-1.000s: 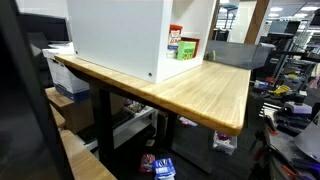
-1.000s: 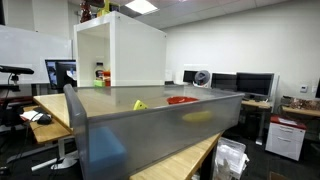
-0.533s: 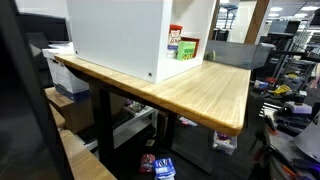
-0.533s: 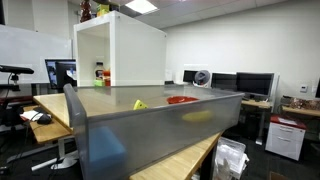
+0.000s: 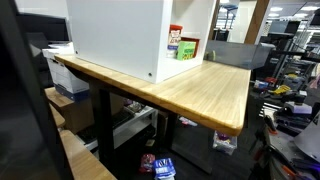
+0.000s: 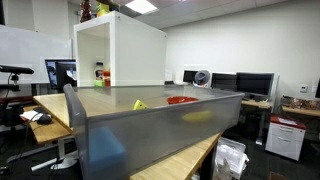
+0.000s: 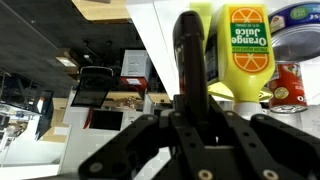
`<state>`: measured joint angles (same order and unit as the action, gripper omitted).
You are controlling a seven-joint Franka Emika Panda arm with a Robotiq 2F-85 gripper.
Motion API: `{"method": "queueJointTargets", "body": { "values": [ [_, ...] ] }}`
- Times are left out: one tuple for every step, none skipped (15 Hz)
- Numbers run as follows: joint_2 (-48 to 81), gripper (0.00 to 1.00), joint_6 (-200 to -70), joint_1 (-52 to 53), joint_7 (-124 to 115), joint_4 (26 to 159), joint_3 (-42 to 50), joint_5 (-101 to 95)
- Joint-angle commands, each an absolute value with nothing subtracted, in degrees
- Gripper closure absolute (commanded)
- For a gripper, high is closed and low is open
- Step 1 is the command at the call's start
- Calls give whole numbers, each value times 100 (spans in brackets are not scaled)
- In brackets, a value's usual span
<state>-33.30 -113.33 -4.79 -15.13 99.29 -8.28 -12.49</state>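
One closed gripper (image 7: 190, 35) beside, perhaps touching, orange juice bottle (image 7: 246, 52).

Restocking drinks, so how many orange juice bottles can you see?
1: the orange juice bottle stands on top of the white cabinet, beside the dark cylinder held by the gripper. Others could hide behind it.

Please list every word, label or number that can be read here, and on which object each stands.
"Orange Juice": on the yellow bottle, upside down in the wrist view.
On the red can: label too blurred to read.
On the packages in the white cabinet: too small to read.
On the dark stick in the gripper: no text shows.
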Motion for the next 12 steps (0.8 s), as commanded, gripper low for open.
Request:
{"method": "queueJointTargets", "body": {
  "values": [
    [-3278, 94, -11155, -359, -1325, 9667, -770, -1172],
    [-3274, 94, -11137, -345, -1332, 9643, -766, -1162],
    [-3270, 94, -11102, -323, -1339, 9617, -761, -1139],
    [-3263, 94, -11059, -300, -1331, 9587, -756, -1115],
    [-3263, 94, -11010, -286, -1345, 9571, -755, -1089],
    [-3249, 94, -10901, -235, -1337, 9527, -741, -1016],
    [-3246, 94, -10844, -217, -1341, 9511, -739, -984],
    [-3250, 94, -10771, -205, -1366, 9496, -747, -955],
    [-3250, 94, -10711, -178, -1347, 9478, -740, -932],
    [-3252, 94, -10667, -156, -1337, 9467, -738, -914],
    [-3252, 94, -10617, -136, -1324, 9452, -735, -898],
    [-3246, 94, -10566, -108, -1315, 9429, -731, -879]
  ]
}}
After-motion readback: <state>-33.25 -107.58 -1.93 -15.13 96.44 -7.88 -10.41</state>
